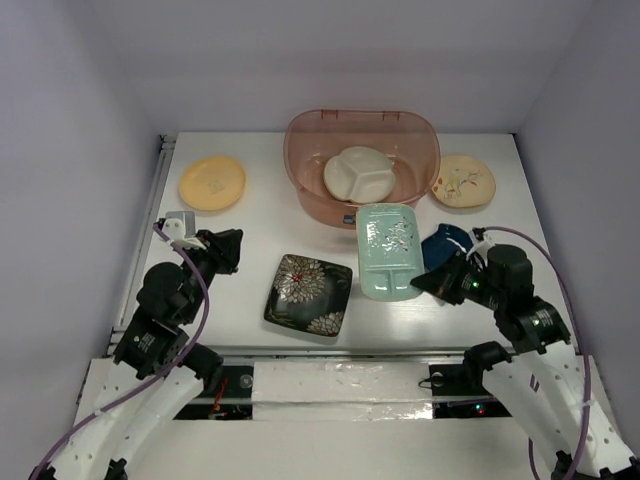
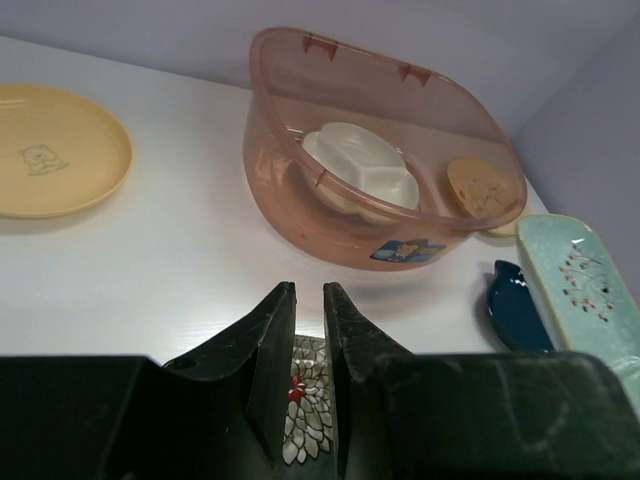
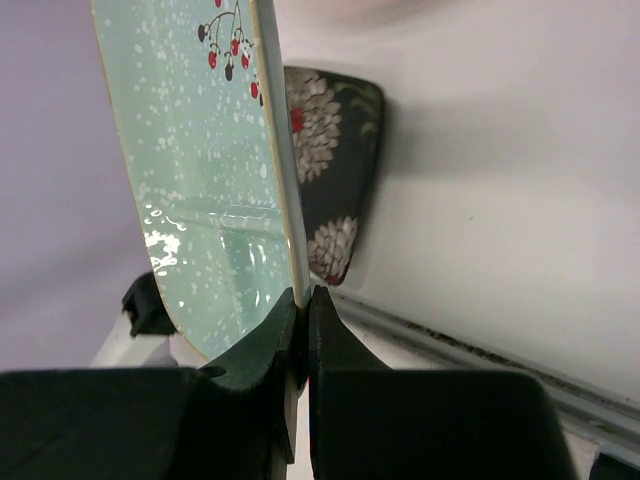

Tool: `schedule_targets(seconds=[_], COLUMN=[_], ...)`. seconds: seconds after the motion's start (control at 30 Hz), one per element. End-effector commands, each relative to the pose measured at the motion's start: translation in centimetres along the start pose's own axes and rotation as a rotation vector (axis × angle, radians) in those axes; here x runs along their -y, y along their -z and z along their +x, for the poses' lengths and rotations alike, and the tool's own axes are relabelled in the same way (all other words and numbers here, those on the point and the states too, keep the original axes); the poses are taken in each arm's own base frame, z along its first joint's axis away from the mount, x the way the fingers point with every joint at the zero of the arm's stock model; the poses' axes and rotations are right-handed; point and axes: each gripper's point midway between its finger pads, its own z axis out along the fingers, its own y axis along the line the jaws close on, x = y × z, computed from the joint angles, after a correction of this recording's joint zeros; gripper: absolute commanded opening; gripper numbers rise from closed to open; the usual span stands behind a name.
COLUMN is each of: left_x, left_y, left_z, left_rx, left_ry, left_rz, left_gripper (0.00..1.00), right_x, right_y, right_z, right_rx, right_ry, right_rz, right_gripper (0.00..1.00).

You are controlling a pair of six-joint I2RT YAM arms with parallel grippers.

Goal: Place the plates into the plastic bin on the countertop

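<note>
The left gripper hovered over the left side of the tabletop, its fingers a narrow slit apart with nothing between them. Beyond it, at the far left, lay the round yellow-orange plate. The square black floral plate sat near the centre. At the far middle stood the plastic bin, with the cream divided plate inside it. Just on the bin's near side was the pale green rectangular divided plate. The right gripper pinched its near right rim, fingers clamped tight on it. The dark blue leaf-shaped plate lay just right of the green one. The tan speckled plate rested right of the bin.
</note>
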Motion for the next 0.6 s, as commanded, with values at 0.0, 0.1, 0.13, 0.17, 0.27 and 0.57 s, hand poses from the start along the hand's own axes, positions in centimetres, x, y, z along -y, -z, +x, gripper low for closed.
schedule_targets(seconds=[0.0, 0.1, 0.13, 0.17, 0.27, 0.57], left_x=[-0.7, -0.8, -0.6, -0.4, -0.6, -0.6], left_y=[0.1, -0.2, -0.3, -0.3, -0.5, -0.5], left_z=[-1.6, -1.7, -1.5, -1.5, -1.2, -0.9], left_rx=[0.069, 0.067, 0.057, 0.054, 0.041, 0.028], left_ry=[0.03, 0.034, 0.034, 0.036, 0.032, 0.026], left_rz=[-0.035, -0.03, -0.015, -0.004, -0.012, -0.013], left_gripper=[0.15, 0.16, 0.17, 0.17, 0.18, 0.23], right_x=[-6.3, -9.2, -10.0, -11.4, -14.9, -17.9], right_y=[3.4, 4.1, 4.1, 3.7, 2.8, -6.4], right_z=[-1.2, -3.6, -4.4, -5.9, -9.7, -20.8], right_rx=[0.011, 0.096, 0.117, 0.157, 0.247, 0.363], right_ry=[0.188, 0.247, 0.259, 0.281, 0.339, 0.402], right_rz=[-0.208, -0.267, -0.28, -0.318, -0.384, -0.267], right_gripper=[0.0, 0.0, 0.0, 0.0, 0.0, 0.0])
